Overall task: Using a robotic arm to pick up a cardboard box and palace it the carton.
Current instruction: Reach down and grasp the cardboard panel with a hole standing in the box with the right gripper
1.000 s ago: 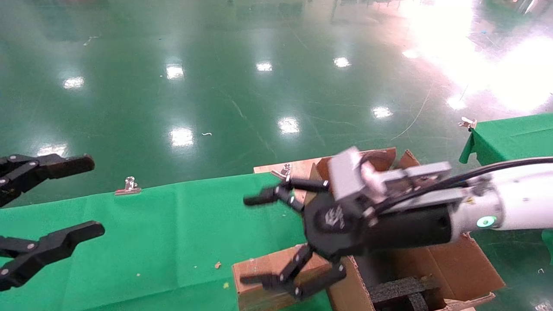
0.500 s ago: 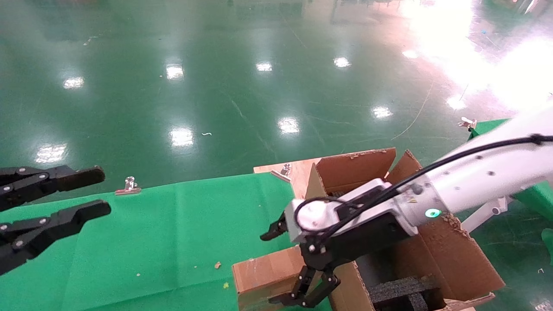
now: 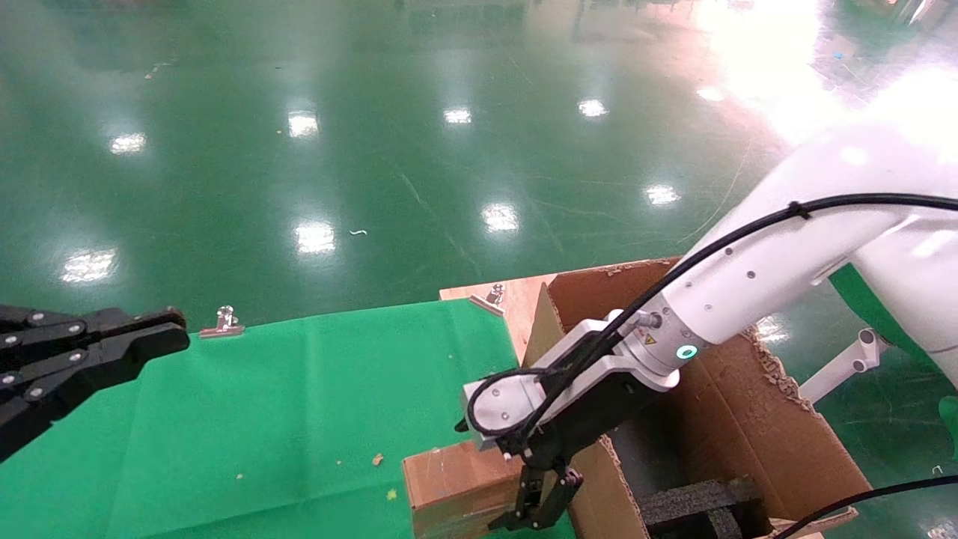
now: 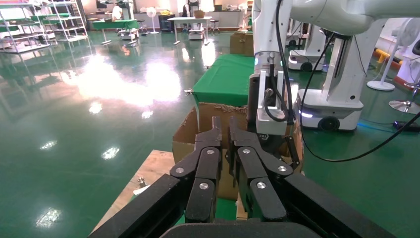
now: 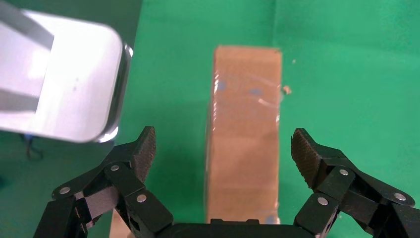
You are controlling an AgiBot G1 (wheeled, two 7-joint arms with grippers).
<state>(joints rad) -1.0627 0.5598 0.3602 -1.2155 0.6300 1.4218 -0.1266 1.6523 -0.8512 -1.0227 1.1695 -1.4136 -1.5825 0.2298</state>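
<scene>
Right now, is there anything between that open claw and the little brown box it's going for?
Nothing visible. The right gripper hangs open directly over the small cardboard box on the green cloth, one finger off each long side and only bare cloth between. The carton sits right beside it.

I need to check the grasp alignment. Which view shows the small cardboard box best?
The right wrist view: the cardboard box lies lengthwise between the open right end effector fingers, tape visible. The head view shows only part of it, cut off by the frame edge and the arm. In the left wrist view I cannot make it out.
</scene>
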